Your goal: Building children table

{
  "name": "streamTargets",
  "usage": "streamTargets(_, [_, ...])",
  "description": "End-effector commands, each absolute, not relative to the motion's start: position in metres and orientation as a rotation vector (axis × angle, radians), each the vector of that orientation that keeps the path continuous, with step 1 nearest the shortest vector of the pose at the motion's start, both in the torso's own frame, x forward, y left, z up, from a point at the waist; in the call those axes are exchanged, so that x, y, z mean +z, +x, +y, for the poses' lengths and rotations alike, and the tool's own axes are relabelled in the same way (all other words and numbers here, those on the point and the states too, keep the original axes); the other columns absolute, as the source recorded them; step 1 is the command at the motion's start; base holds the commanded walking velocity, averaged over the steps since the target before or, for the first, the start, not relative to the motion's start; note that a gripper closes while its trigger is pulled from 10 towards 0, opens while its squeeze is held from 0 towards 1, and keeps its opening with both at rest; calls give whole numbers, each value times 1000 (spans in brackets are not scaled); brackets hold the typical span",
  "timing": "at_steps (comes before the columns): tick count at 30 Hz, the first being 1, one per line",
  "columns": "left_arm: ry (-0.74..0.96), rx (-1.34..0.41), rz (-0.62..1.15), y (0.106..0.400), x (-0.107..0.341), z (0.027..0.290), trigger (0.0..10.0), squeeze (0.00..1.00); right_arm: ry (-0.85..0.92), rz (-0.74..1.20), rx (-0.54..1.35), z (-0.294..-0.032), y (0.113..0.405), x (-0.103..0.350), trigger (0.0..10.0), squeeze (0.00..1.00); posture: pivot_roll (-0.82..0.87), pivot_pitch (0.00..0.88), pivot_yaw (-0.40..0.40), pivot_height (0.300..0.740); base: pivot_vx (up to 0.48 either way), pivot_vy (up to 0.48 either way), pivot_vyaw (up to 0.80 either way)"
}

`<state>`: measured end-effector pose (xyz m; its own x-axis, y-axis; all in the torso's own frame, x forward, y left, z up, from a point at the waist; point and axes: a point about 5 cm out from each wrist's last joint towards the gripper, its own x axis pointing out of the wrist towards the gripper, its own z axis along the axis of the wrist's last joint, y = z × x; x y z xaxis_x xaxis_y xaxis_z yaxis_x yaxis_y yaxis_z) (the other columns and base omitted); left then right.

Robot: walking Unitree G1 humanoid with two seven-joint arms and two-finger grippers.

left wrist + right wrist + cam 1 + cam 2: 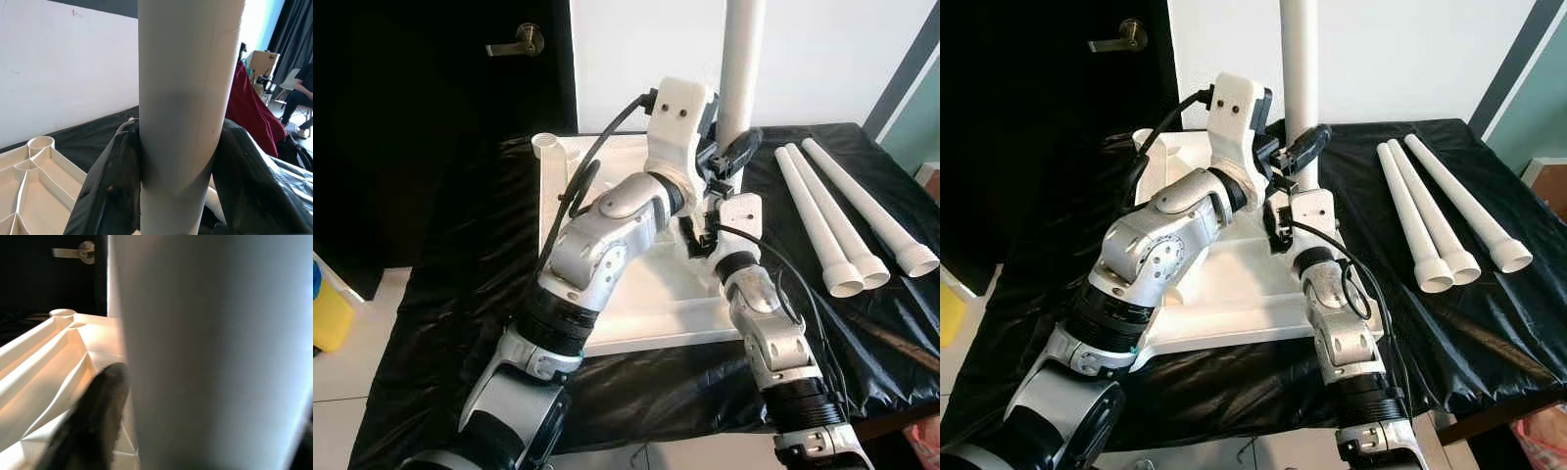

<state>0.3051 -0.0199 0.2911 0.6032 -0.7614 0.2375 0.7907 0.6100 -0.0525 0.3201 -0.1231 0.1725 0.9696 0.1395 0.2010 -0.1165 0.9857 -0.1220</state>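
Observation:
A white tabletop (636,294) lies upside down on a black cloth, ribs facing up. One white table leg (741,69) stands upright at its near right corner. My left gripper (736,152) reaches across and is shut on that leg; in the left wrist view the black fingers (107,196) press both sides of the leg (186,98). My right gripper (703,235) sits lower, at the foot of the same leg, where one black finger (93,421) lies against the leg (210,357). Three loose white legs (832,220) lie side by side on the cloth to the right.
An open round socket (548,144) shows at the tabletop's far left corner. A dark door with a lever handle (519,41) stands behind on the left, and a yellow object (328,313) is on the floor. A seated person (303,93) is far off.

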Motion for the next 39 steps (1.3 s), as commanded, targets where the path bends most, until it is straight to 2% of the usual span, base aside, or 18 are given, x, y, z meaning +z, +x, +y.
streamTargets(1, [-160, -943, -210, 300, 297, -27, 10000, 0, -104, -220, 127, -122, 322, 174, 0, 0, 7, 0, -45, 740, 0, 0, 0])
streamTargets(11, [-133, -954, -228, 297, 297, -31, 10000, 0, -94, -220, 93, -125, 323, 173, 0, 0, 11, 0, -40, 740, 0, 0, 0])
streamTargets(12, [-122, -956, -235, 297, 297, -31, 10000, 0, -91, -218, 85, -126, 324, 173, 3686, 0, 11, 0, -40, 740, 0, 0, 0])
streamTargets(13, [-122, -956, -235, 297, 297, -31, 10000, 0, -91, -218, 85, -126, 324, 173, 3686, 0, 11, 0, -40, 740, 0, 0, 0])
streamTargets(14, [-101, -957, -255, 296, 298, -31, 10000, 0, -89, -213, 80, -127, 324, 172, 10000, 0, 12, 0, -39, 740, 0, 0, 0])
streamTargets(15, [-101, -957, -255, 296, 298, -31, 10000, 0, -89, -213, 80, -127, 324, 172, 10000, 0, 12, 0, -39, 740, 0, 0, 0])
streamTargets(16, [-121, -967, -258, 295, 298, -31, 10000, 1000, -85, -209, 75, -128, 325, 172, 10000, 0, 11, 0, -37, 740, 0, 0, 0])
streamTargets(21, [-166, -991, -262, 293, 300, -30, 10000, 1000, -73, -201, 52, -131, 327, 171, 10000, 0, 11, 0, -37, 740, 0, 0, 0])
streamTargets(22, [-160, -992, -277, 292, 301, -30, 10000, 894, -72, -198, 38, -133, 327, 171, 10000, 0, 11, 0, -36, 740, 0, 0, 0])
streamTargets(26, [-155, -992, -287, 292, 302, -30, 10000, 894, -72, -196, 30, -135, 328, 171, 10000, 0, 11, 0, -36, 740, 0, 0, 0])
streamTargets(27, [-147, -996, -316, 290, 305, -29, 10000, 0, -76, -192, 14, -138, 328, 170, 10000, 0, 11, 0, -35, 740, 0, 0, 0])
streamTargets(34, [-42, -957, -420, 285, 298, -19, 10000, 0, -51, -204, -77, -159, 323, 168, 10000, 0, 9, 0, -26, 740, 0, 0, 0])
streamTargets(39, [-2, -932, -395, 288, 278, -8, 10000, 0, -13, -269, -148, -178, 307, 170, 10000, 0, 2, 2, -21, 740, 0, 0, 0])
